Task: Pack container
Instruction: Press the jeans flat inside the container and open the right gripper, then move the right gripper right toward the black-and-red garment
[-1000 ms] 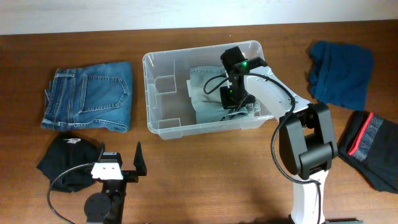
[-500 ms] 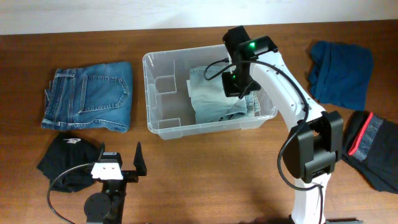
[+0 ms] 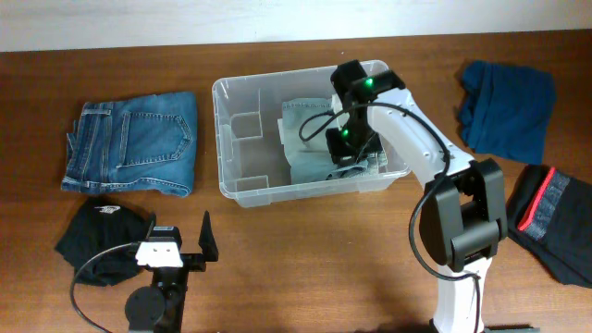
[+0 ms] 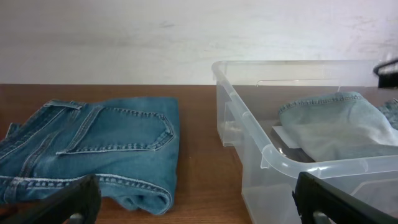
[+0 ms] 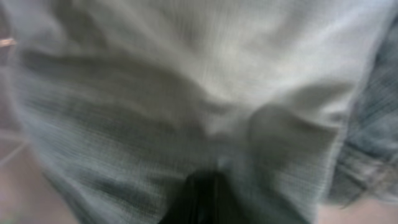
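Note:
The container (image 3: 242, 153) is a clear tub at the table's middle back, also in the left wrist view (image 4: 245, 118). Folded pale grey-blue jeans (image 3: 310, 155) lie in its right half. My right gripper (image 3: 344, 148) is down inside the tub with its tip on those jeans. The right wrist view shows its dark fingers together (image 5: 205, 199), shut and pressed into the pale fabric (image 5: 186, 81), which fills that view. My left gripper (image 3: 180, 240) is held well above the table at the front left, open with nothing between its fingers (image 4: 196, 208).
Folded blue jeans (image 3: 134, 143) lie left of the tub. A black garment (image 3: 97, 242) sits beside the left arm. A dark blue garment (image 3: 507, 109) and a black one with a red stripe (image 3: 550, 222) lie at the right.
My right gripper rose above the jeans half a second ago and has come back down onto them. The left arm has not moved.

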`<action>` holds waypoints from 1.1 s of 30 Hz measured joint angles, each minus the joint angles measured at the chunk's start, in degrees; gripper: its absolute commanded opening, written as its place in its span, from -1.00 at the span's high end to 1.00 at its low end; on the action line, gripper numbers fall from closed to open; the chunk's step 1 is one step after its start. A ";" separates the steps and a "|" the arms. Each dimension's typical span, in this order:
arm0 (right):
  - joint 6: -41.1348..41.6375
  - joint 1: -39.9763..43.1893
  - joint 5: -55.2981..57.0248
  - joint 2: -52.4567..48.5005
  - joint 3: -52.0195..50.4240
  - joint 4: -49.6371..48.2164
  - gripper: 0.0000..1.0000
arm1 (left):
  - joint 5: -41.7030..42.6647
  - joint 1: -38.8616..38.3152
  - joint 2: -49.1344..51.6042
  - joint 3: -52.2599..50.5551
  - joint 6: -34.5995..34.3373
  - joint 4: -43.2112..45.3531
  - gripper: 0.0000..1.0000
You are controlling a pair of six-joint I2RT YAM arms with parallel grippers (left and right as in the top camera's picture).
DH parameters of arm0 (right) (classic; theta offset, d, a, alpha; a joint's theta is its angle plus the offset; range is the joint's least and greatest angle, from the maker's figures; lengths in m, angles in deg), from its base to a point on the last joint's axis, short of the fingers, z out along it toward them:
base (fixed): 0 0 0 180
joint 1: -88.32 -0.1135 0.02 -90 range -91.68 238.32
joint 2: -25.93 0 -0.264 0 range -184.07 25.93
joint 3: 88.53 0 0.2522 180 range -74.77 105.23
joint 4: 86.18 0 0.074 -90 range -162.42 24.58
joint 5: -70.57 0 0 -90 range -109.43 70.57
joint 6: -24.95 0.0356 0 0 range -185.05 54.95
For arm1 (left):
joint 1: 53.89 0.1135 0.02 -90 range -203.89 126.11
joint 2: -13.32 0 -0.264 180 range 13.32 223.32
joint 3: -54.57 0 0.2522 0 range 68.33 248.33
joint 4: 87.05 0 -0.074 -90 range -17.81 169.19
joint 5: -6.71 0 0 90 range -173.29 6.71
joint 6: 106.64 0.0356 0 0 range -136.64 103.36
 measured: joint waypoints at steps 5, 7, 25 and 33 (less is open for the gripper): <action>-0.13 -0.02 -0.07 0.00 -5.07 -5.09 0.92 | 0.00 0.00 0.00 0.00 0.00 0.00 -0.99; -0.15 -0.02 -0.04 0.00 -5.97 -6.34 0.92 | 0.00 0.00 0.00 0.00 0.00 0.00 -0.99; 1.46 0.28 0.26 -0.17 27.69 10.40 0.78 | 0.00 0.00 0.00 0.00 0.00 0.00 -0.99; 5.31 11.17 2.27 0.00 36.28 22.08 0.54 | -0.02 0.00 0.00 0.00 0.00 0.00 -0.99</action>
